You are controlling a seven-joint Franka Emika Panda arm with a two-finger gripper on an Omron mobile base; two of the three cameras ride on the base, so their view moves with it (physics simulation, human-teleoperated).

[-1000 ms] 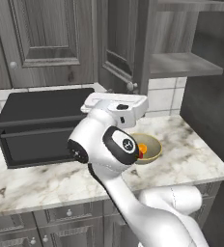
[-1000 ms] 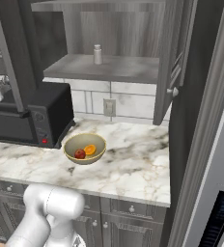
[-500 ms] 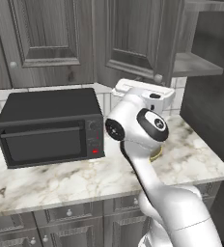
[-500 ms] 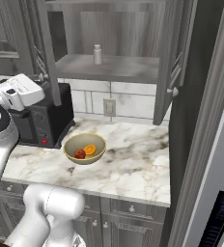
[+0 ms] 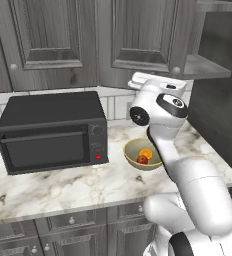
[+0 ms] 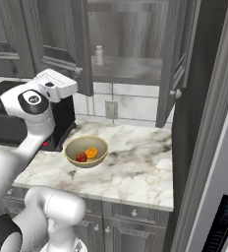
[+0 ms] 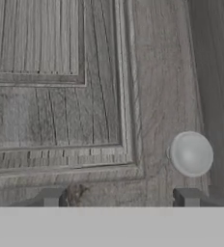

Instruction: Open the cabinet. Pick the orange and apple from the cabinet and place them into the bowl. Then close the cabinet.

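swung right from in front of the microwave, tool point(image 7: 119, 197) open, empty — at cabinet point(image 7: 85, 96) knob point(image 7: 191, 154).

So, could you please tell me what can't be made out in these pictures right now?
- Gripper, hand view: the jaws stand apart below the knob, but the bottom edge cuts off all but their tips. In the left base view the arm's own wrist hides them.
- Cabinet, right base view: the open left door hides part of its shelf.
- Small bottle on the shelf: too small to identify.
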